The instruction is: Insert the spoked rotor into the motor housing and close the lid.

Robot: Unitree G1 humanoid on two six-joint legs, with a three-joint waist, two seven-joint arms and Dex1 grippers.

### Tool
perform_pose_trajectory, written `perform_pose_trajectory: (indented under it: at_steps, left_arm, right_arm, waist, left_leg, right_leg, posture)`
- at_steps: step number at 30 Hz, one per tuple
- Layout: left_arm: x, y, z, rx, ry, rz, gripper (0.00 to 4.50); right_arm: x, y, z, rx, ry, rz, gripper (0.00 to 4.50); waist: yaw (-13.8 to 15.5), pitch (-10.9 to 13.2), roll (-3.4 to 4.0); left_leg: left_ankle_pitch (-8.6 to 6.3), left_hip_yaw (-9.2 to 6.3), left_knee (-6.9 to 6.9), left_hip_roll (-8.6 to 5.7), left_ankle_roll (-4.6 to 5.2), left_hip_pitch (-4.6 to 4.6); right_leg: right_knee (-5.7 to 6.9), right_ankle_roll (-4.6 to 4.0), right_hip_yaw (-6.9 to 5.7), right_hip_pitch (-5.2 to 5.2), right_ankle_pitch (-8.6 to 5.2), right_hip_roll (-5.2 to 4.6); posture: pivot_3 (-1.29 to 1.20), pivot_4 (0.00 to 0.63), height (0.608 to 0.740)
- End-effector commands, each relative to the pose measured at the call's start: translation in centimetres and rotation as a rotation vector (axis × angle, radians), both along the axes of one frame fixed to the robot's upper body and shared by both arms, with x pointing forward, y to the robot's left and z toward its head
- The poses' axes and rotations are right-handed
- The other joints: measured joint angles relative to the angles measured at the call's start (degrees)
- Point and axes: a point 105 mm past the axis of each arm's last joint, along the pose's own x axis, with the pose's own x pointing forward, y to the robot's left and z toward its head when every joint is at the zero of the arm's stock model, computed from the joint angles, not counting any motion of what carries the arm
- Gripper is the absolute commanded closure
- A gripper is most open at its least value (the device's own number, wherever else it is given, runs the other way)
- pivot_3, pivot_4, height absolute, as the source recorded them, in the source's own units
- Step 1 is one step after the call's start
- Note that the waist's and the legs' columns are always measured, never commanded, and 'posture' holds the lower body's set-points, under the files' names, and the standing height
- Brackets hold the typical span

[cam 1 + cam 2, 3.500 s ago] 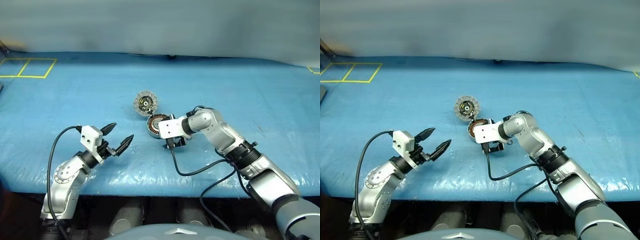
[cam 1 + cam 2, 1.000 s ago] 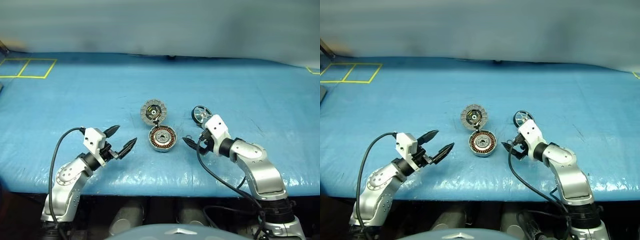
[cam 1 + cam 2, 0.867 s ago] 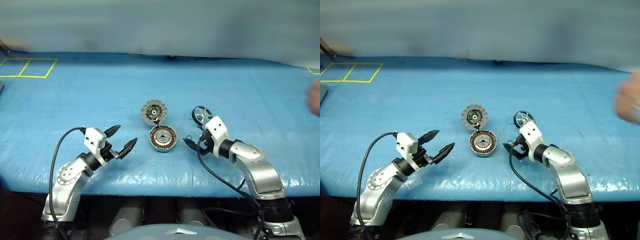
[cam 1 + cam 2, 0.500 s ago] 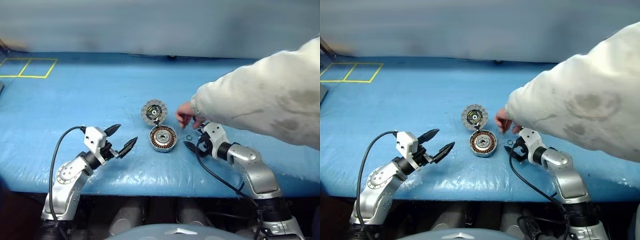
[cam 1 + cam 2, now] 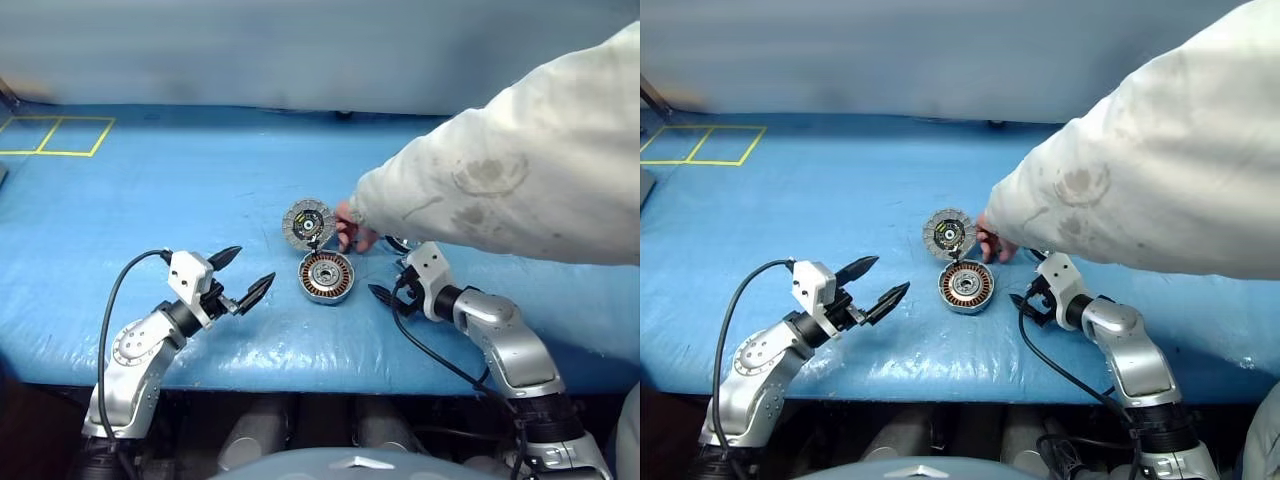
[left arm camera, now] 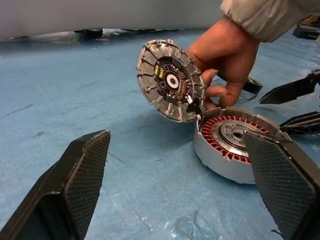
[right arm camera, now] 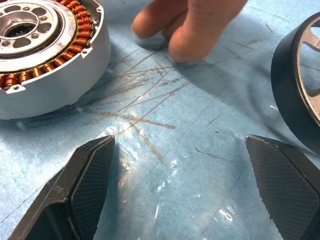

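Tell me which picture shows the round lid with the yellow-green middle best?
The left wrist view: the lid stands tilted up, its segmented rim and centre clear, with a person's hand behind it. The two eye views show it small, above the motor housing.

lid (image 5: 307, 223) behind motor housing (image 5: 326, 276), spoked rotor (image 7: 300, 100) right

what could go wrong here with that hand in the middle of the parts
The person's hand is at the tilted lid, right above the motor housing; any advance by the open right gripper could strike it. The lid could drop shut before the spoked rotor, which lies outside on the table, goes in.
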Motion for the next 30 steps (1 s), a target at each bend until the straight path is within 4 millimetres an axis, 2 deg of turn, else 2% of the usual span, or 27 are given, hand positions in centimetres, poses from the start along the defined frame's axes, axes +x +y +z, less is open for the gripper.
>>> perform_pose_trajectory:
  at_steps: [1,8,14,30]
  left_arm:
    - [0.1,0.0,0.8,0.019,-0.039,-0.010,0.00]
    - [0.1,0.0,0.9,0.021,-0.040,-0.008,0.00]
    - [0.1,0.1,0.9,0.022,-0.041,-0.006,0.00]
    - [-0.1,0.2,0.8,0.024,-0.034,0.003,0.00]
  right_arm:
    - [0.5,0.3,1.3,0.032,-0.049,0.004,0.15]
    - [1.1,1.3,1.6,0.104,-0.048,0.008,0.15]
    - [2.7,2.1,1.4,0.186,-0.040,-0.044,0.15]
    - [5.6,3.6,0.7,0.215,-0.053,-0.090,0.15]
  waist:
    - [0.0,0.0,0.00]
    - [0.0,0.0,0.00]
    - [-0.1,0.0,0.00]
    - [-0.2,0.0,0.02]
  left_leg:
    - [0.00,0.00,0.00,0.00,0.00,0.00]
    - [0.00,0.00,0.00,0.00,0.00,0.00]
    - [0.00,0.00,-0.01,0.00,0.00,0.00]
    - [0.01,0.02,-0.01,0.00,-0.02,0.04]
  right_leg:
    - [0.00,0.00,0.00,0.00,0.00,0.00]
    - [0.00,0.00,0.00,0.00,0.00,0.00]
    - [0.00,-0.01,0.00,-0.01,0.00,0.02]
    - [0.02,-0.01,0.04,-0.01,0.02,0.05]
  posture:
    - [0.00,0.150,0.740]
    - [0.00,0.150,0.740]
    - [0.00,0.150,0.740]
    - [0.00,0.150,0.740]
